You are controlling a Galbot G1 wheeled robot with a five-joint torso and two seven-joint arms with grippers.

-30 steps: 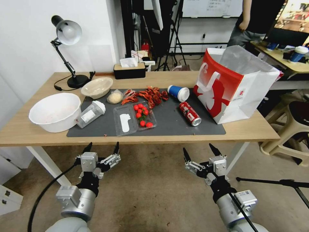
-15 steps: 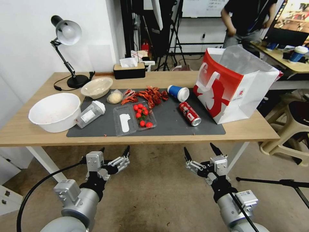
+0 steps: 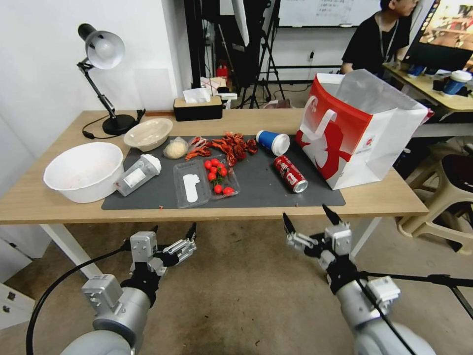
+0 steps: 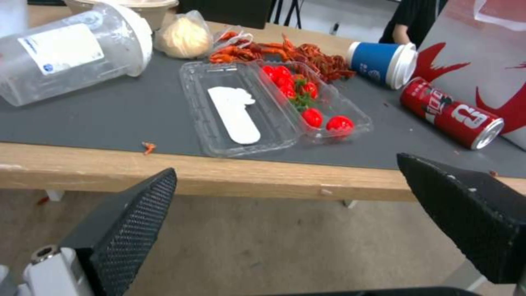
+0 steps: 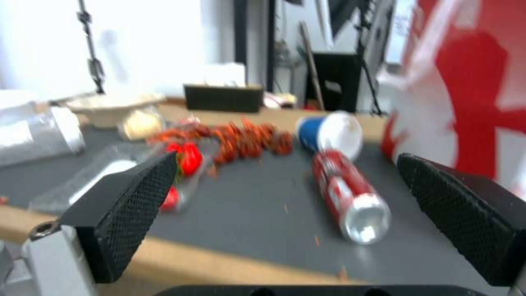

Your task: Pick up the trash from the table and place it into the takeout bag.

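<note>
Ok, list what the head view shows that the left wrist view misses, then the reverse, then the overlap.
Head view adds: the lamp, the white bowl, the tissue box, the bag's open top, and the right gripper, open, below the table edge.
Left wrist view adds: the mesh on the open left gripper's fingers.
Shared: bottle, lump, crayfish, tomato tray, cup, can, mat.

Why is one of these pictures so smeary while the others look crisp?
Right wrist view: blurred throughout; the red soda can and takeout bag look smeared. Left wrist view: sharp; the can's lettering shows clearly. Head view: crisp, though the table edge bows.
</note>
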